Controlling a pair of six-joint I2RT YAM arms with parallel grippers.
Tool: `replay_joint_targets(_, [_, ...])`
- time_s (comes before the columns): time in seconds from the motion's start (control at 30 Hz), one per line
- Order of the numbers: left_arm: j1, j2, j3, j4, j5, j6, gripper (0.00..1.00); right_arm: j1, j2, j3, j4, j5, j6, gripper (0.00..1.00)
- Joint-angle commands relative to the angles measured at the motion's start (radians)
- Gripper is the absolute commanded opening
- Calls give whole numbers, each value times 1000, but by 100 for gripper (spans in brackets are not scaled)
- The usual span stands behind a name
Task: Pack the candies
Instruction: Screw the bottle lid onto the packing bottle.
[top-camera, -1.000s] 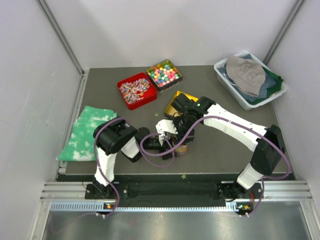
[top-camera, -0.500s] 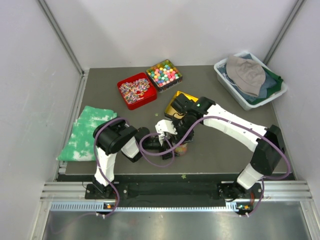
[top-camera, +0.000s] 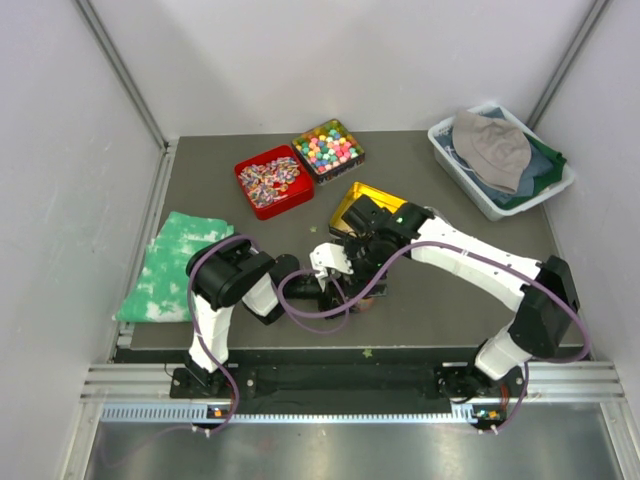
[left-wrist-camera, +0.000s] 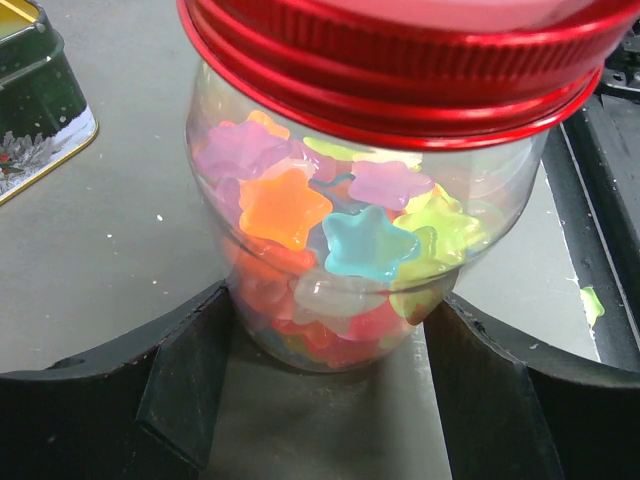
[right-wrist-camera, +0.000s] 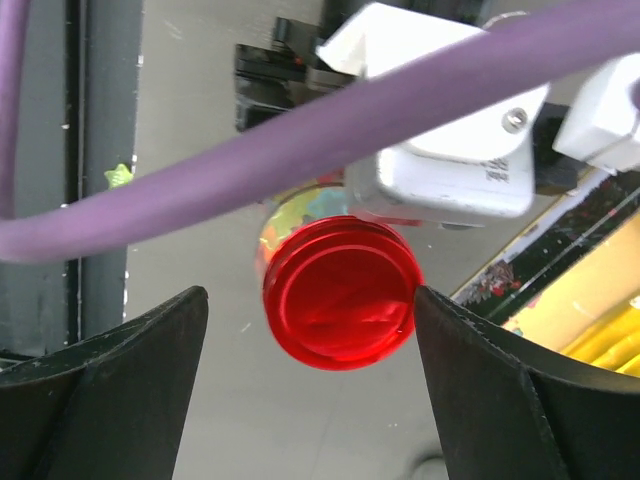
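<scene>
Arms meet mid-table (top-camera: 440, 310) in the top view: left arm (top-camera: 232, 282) comes in from lower left, right arm (top-camera: 470, 258) from lower right, and their wrists are bunched together at frame centre. Upper centre has a red tin (top-camera: 267, 181) of striped wrapped sweets, with a tin of pastel balls (top-camera: 327, 148) just beside it. A gold tin (top-camera: 360, 200) sits just above the wrists. Green cloth (top-camera: 170, 265) is at the left edge; a bin (top-camera: 478, 198) with a hat (top-camera: 490, 145) is at upper right. Left wrist view: a clear jar (left-wrist-camera: 215, 130) fills the frame, upright on the table, with the red lid (left-wrist-camera: 400, 50) on. The candies (left-wrist-camera: 360, 240) are inside it: glossy star-shaped pieces in orange, pink, yellow-green, blue and purple. The left gripper (left-wrist-camera: 330, 320) has one finger on each side of the jar's lower body, both against the glass, so it is pinching the jar. One stray green candy (left-wrist-camera: 590, 302) lies at right, off the mat. Right wrist view: looks straight down on the lid at frame centre. The right gripper (right-wrist-camera: 310, 300) has its jaws spread around the lid, not clamped; the frame-right finger (right-wrist-camera: 480, 400) is at the lid's edge, and the frame-left one is clearly apart from it. A purple cable (right-wrist-camera: 250, 150) and a white housing (right-wrist-camera: 450, 175) cross the upper frame.
</scene>
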Motion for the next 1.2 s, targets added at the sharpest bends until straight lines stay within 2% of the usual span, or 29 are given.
replay_joint_targets(0.0, [-3, 24, -1, 310, -3, -7, 63, 6, -9, -5, 15, 22, 13, 83])
replay_joint_targets(0.57, [-3, 21, -4, 311, 1, -7, 63, -24, 56, 70, -7, 18, -21, 79])
replay_joint_targets(0.63, [-3, 21, -2, 310, 1, -7, 63, -27, 57, 76, -7, 15, -20, 75])
replay_joint_targets(0.67, [-3, 21, -2, 311, 1, -7, 63, -29, 59, 79, -8, 13, -17, 69])
replay_joint_targets(0.8, [-3, 21, -4, 310, 1, -7, 63, -29, 53, 99, -18, -2, 9, 63])
replay_joint_targets(0.83, [-3, 21, -4, 310, 1, -7, 63, -30, 53, 96, -13, 1, 20, 58])
replay_joint_targets(0.93, [-3, 21, -4, 311, 3, -7, 63, -27, 48, 85, -13, -2, 48, 55])
replay_joint_targets(1.0, [-3, 19, -4, 311, 1, -7, 63, -29, 34, 53, 19, 14, 91, 52])
replay_joint_targets(1.03, [-3, 19, -4, 310, 0, -7, 63, -27, 28, 42, 54, 25, 114, 45])
replay_joint_targets(1.17, [-3, 19, -4, 310, -9, -7, 63, -9, 25, -5, 134, 87, 303, 37])
